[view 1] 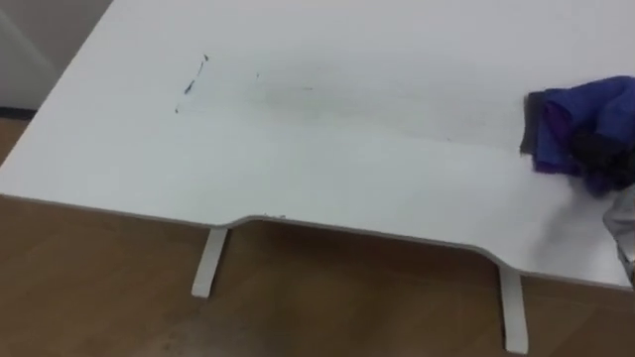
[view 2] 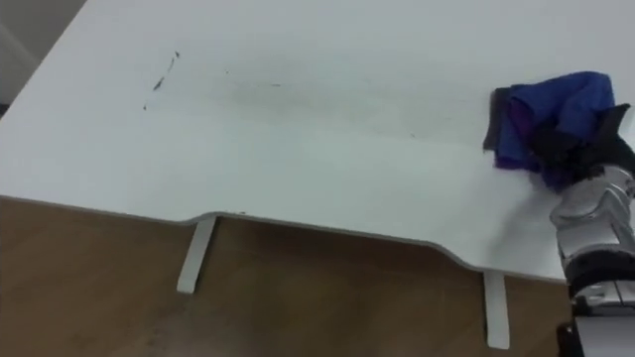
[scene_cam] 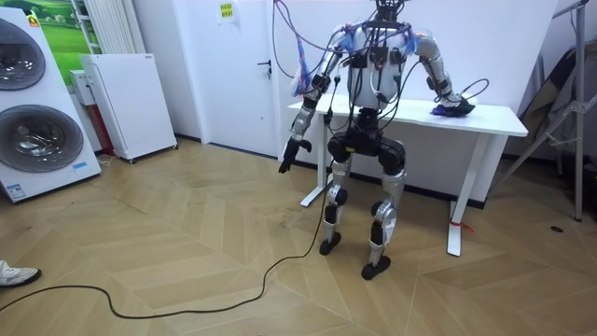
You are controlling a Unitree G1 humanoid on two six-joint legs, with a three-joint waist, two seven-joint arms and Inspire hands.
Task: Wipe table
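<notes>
A white table (view 1: 327, 169) is seen from above, set on a wooden floor (view 1: 99, 288). Its near edge is cut inward in a shallow curve along the middle, and two white legs (view 1: 210, 260) are seen beneath that edge.

A blue and purple cloth (view 2: 556, 104) is bunched up on the tabletop close to the right edge, about midway between the near and far edges. The robot's right hand (view 2: 580, 154) is laid on the near side of the cloth and is partly buried in its folds. It cannot be told whether the cloth is grasped or merely pressed down. The arm is brought in from the near right corner.

A few thin dark marks (view 1: 191, 84) are seen on the tabletop towards the far left corner, well apart from the cloth. A faint grey smudge is spread across the surface between the marks and the cloth.

In the room view the robot is shown upright at the near edge of the table, with its right arm stretched out over the tabletop. The left hand (scene_cam: 289, 157) is hung beside the left end of the table, below the tabletop, released and holding nothing. Two stacked washing machines (scene_cam: 37, 103) and a low white cabinet (scene_cam: 126, 103) are set along the wall at the room view's left.
</notes>
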